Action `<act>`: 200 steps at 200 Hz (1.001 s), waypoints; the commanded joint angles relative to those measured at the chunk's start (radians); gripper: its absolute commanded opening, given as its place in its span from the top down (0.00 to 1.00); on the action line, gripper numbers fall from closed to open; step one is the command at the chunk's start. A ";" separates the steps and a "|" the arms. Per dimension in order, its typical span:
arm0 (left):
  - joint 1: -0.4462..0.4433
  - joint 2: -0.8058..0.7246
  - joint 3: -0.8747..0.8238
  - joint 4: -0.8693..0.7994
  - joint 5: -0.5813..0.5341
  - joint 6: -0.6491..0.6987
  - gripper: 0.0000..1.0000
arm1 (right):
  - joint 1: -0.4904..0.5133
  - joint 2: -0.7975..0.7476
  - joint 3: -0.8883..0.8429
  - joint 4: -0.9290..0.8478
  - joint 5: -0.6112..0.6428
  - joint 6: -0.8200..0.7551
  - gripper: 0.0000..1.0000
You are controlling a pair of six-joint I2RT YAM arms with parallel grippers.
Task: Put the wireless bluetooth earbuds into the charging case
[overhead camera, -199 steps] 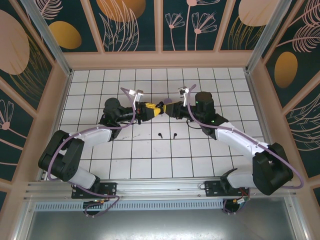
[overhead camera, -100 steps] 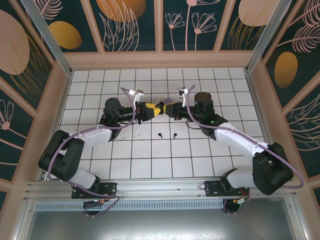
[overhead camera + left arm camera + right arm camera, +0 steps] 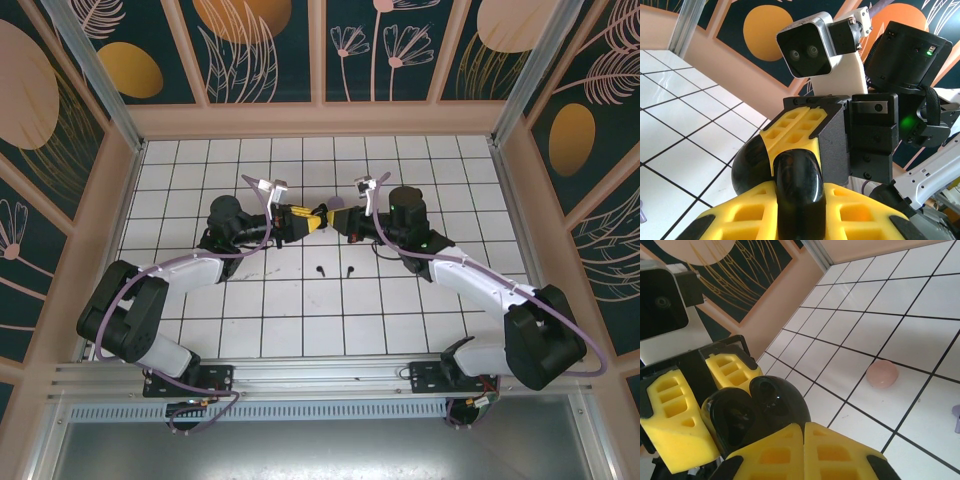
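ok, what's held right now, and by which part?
Left gripper clamps the glossy black rounded charging case by one lobe. Right gripper is shut at the case; whether it holds anything can't be told.

The white tiled desk [image 3: 300,330] is sitting under even light, black grid lines crossing it. Dark teal wall panels [image 3: 270,50] are boxing it in, showing orange ovals [image 3: 130,68] and pale leaf drawings inside a peach frame [image 3: 320,118]. A metal rail [image 3: 320,372] is running along the near edge, and a metal post [image 3: 92,70] is rising at the back-left corner.
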 commanded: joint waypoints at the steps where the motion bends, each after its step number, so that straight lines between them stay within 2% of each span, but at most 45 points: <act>1: -0.006 -0.006 0.042 0.055 0.029 0.010 1.00 | 0.010 -0.008 -0.014 0.025 -0.019 0.007 0.97; 32: -0.006 -0.006 0.040 0.055 0.030 0.011 1.00 | 0.011 -0.006 -0.008 0.022 -0.020 0.006 0.97; 57: -0.006 -0.009 0.039 0.055 0.030 0.010 1.00 | 0.012 -0.006 -0.008 0.008 -0.009 0.001 0.81; 93: -0.006 -0.012 0.043 0.055 0.029 0.012 1.00 | 0.012 -0.008 -0.022 0.010 -0.002 0.004 0.78; 113: -0.007 -0.012 0.046 0.054 0.030 0.011 1.00 | 0.012 -0.007 -0.025 0.011 0.002 0.004 0.83; 142: -0.006 -0.012 0.043 0.052 0.029 0.012 1.00 | 0.012 -0.009 -0.016 0.013 0.006 0.003 1.00; 169: -0.006 -0.008 0.043 0.026 0.019 0.024 1.00 | 0.012 -0.009 0.014 -0.003 0.014 -0.003 1.00; 177: -0.006 -0.006 0.040 0.015 0.011 0.030 0.93 | 0.012 -0.009 0.023 -0.011 0.016 -0.007 1.00; 200: -0.006 -0.010 0.028 -0.009 -0.035 0.051 0.60 | 0.012 -0.009 0.054 -0.062 0.040 -0.031 1.00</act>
